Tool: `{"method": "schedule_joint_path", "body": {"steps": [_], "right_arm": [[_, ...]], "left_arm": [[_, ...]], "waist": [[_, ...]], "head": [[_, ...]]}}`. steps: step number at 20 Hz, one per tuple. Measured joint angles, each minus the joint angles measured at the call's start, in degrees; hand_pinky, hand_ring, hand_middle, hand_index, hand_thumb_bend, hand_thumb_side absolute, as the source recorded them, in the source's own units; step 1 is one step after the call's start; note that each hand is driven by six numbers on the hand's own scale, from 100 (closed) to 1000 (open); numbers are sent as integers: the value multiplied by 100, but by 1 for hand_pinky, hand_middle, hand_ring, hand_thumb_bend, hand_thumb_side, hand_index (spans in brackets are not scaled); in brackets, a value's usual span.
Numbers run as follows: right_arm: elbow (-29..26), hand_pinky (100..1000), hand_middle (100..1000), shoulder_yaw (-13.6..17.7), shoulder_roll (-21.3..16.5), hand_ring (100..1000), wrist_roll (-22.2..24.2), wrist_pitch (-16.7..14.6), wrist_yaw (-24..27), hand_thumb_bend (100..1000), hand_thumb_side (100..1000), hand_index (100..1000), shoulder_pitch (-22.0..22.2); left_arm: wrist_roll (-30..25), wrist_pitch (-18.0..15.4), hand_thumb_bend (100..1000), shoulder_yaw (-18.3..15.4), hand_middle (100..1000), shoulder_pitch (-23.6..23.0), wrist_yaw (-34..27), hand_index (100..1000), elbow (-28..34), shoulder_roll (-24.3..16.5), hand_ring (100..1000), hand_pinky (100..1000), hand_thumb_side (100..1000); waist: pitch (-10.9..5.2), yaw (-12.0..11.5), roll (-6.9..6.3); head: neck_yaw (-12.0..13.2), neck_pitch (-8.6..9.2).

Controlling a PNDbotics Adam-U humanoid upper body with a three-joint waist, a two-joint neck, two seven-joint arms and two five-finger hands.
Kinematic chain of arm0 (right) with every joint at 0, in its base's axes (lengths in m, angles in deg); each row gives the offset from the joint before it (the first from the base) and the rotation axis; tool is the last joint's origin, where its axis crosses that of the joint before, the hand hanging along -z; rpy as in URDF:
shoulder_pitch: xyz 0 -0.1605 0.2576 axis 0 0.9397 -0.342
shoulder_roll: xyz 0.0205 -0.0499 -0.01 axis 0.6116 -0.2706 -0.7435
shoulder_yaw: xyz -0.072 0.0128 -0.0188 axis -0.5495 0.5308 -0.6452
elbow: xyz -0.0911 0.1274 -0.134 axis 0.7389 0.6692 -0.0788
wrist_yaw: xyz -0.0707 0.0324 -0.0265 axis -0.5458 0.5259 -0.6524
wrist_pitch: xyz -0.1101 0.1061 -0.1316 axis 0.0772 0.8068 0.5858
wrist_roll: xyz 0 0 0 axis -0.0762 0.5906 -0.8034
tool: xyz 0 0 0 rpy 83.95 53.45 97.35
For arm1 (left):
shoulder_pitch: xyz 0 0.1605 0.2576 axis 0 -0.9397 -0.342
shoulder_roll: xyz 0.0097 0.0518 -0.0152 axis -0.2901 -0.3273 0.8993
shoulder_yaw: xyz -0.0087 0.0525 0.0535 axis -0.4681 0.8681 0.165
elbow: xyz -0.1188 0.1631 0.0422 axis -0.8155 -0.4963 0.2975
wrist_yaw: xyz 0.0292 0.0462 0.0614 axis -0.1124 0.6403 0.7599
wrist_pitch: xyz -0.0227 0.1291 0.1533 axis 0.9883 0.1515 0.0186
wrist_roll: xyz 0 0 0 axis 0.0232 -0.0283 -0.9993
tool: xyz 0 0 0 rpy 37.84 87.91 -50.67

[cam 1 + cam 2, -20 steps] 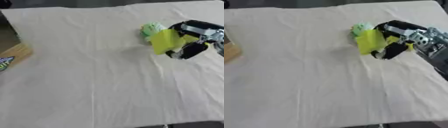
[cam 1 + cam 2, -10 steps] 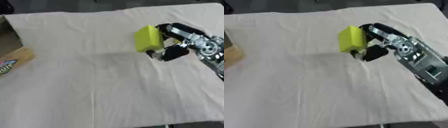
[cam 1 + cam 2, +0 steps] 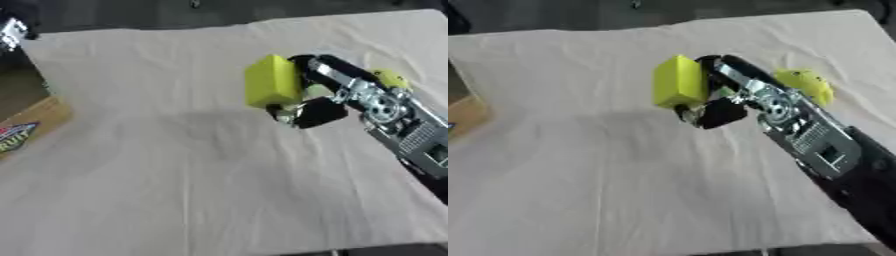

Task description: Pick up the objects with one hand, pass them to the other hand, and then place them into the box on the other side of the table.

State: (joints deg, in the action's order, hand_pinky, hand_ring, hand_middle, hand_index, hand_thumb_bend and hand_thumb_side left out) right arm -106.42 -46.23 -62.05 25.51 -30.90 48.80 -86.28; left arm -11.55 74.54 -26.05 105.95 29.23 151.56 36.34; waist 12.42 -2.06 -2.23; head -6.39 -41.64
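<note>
Pinched in the right hand's (image 3: 315,102) fingers, the yellow block (image 3: 273,81) is held above the desk (image 3: 175,180); handover and boxing at nine o'clock are judged undone.

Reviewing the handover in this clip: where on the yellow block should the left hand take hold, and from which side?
Probably the block's free left end. The right hand has its fingers curled round the right side of the yellow block, held above the cloth. The broad left faces are bare and point toward the box, so the left hand could come in from the left. It is only partly in view.
</note>
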Motion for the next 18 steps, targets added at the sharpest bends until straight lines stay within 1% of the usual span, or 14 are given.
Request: {"method": "schedule_joint_path", "body": {"steps": [8, 10, 14, 15, 16, 17, 18], "right_arm": [[-3, 781, 459, -136, 437, 544, -81, 36, -4, 100, 212, 517, -138], [-9, 779, 458, -177, 530, 543, -85, 42, -4, 100, 213, 517, -169], [-49, 778, 457, -245, 704, 541, -65, 66, -18, 100, 214, 517, -253], [-58, 778, 456, -255, 745, 540, -61, 71, -30, 100, 214, 516, -273], [-73, 777, 456, -268, 790, 540, -58, 81, -49, 100, 227, 516, -293], [-76, 777, 456, -275, 833, 539, -53, 91, -62, 100, 215, 516, -314], [-78, 777, 455, -275, 873, 539, -50, 97, -79, 100, 215, 516, -336]], "left_arm": [[-552, 205, 129, 480, 746, 422, 340, 828, -76, 14, 772, 611, 787], [-680, 213, 125, 586, 750, 510, 416, 830, -139, 54, 775, 619, 764], [-1020, 187, 135, 749, 754, 667, 606, 833, -296, 154, 778, 633, 751], [-1115, 175, 143, 784, 757, 706, 651, 835, -333, 171, 781, 640, 749], [-1218, 159, 185, 820, 758, 750, 699, 836, -367, 189, 782, 645, 749], [-1330, 140, 162, 858, 760, 795, 751, 838, -399, 212, 783, 647, 756], [-1442, 118, 166, 895, 761, 844, 809, 838, -429, 226, 784, 650, 756]], "waist": [[-17, 18, -3], [-26, 20, -3], [-34, 25, -3], [-34, 25, -4], [-35, 25, -6], [-36, 25, -10], [-37, 25, -14]], "head": [[75, -3], [85, -4], [117, -10], [123, -11], [126, -11], [127, -12], [127, -14]]}}
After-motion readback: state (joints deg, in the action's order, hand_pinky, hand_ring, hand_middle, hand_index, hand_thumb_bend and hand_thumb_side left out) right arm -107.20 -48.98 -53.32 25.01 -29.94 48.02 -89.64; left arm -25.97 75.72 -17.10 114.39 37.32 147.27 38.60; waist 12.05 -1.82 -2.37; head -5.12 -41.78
